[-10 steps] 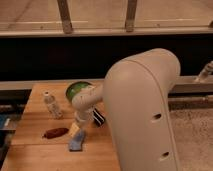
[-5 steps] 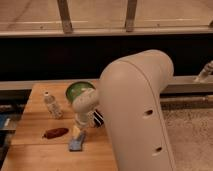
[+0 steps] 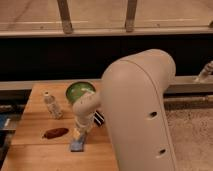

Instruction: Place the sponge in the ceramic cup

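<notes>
Your pincer (image 3: pixel 79 137) hangs tip-down over the near part of the worktop (image 3: pixel 35 152), at the end of a pale wrist that drops from the forearm. Its tip meets the top of the sponge (image 3: pixel 76 146). You cannot tell from this view whether it is clenched on the pad or released. The blue-grey sponge sits in from the near edge, about midway along the stretch of wood you can see. You cannot tell whether it lies flat or is tipped up.

The worktop is pale wooden board and fills the lower left. Behind its far edge runs a light ledge, then a broad dark band, then a second light rail with two grey posts (image 3: pixel 65 17) rising from it. To the right of the worktop the floor (image 3: pixel 192 135) is speckled grey.

The reddish-brown lump (image 3: pixel 55 132) lies left of the sponge, near it but apart, toward the left edge. The clear bottle (image 3: pixel 51 105) stands upright farther back on the left side. The green pan (image 3: pixel 80 91) sits by the far edge, behind the wrist. A small dark object with pale stripes (image 3: pixel 99 118) lies just right of the wrist and is too blurred to name. The arm's large white housing (image 3: pixel 142 110) stands in front of the whole right side of the worktop and hides whatever lies there.
</notes>
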`<state>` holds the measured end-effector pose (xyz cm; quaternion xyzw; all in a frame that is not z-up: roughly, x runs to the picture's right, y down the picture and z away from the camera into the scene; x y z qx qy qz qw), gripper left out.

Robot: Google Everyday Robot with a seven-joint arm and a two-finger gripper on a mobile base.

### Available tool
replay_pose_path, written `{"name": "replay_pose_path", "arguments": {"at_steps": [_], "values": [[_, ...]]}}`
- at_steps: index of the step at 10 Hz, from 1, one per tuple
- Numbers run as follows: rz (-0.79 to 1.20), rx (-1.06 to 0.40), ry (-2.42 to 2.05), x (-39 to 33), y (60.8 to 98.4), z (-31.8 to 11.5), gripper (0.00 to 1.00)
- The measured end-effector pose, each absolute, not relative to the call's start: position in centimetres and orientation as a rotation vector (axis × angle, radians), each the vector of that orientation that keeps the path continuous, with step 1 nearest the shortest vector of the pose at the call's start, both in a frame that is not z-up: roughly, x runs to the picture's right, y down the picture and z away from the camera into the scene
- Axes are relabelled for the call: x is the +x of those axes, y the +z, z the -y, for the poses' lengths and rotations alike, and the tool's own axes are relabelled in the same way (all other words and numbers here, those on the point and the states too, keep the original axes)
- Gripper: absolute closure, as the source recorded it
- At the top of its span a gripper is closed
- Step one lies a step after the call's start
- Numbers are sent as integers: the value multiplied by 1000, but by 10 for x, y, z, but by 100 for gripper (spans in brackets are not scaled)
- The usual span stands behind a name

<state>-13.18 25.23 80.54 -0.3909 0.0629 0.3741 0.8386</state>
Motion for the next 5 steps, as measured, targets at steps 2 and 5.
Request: {"name": "replay_pose_path", "arguments": {"at_steps": [2, 5], "values": [[-128, -827, 788, -133, 804, -251, 100], [-101, -833, 785, -138, 801, -249, 100]]}}
